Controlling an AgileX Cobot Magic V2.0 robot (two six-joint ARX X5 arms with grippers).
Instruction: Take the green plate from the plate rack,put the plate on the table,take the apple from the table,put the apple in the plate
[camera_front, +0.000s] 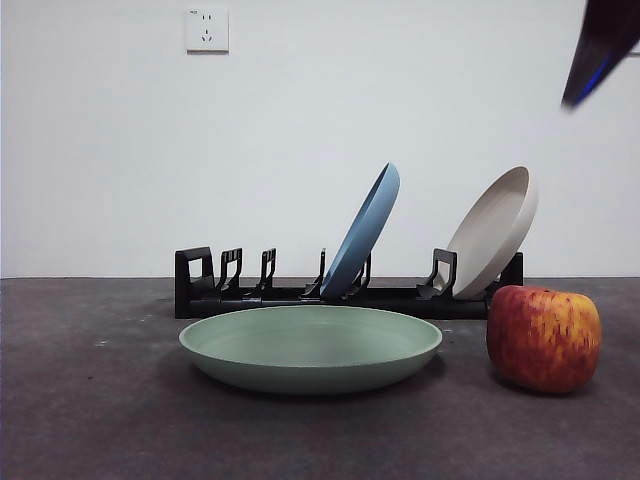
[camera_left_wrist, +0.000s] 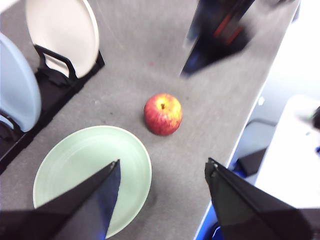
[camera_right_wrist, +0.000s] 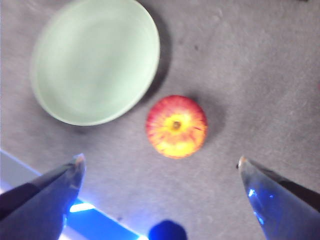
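The green plate lies flat on the table, in front of the plate rack. The apple stands on the table just right of the plate, apart from it. My right gripper is open and empty, high above the apple, with the green plate beside it. My left gripper is open and empty, raised over the table near the green plate and short of the apple. A dark arm tip shows at the top right of the front view.
A blue plate and a beige plate lean in the rack behind. The table's edge runs close to the apple in the left wrist view. A wall socket is on the back wall.
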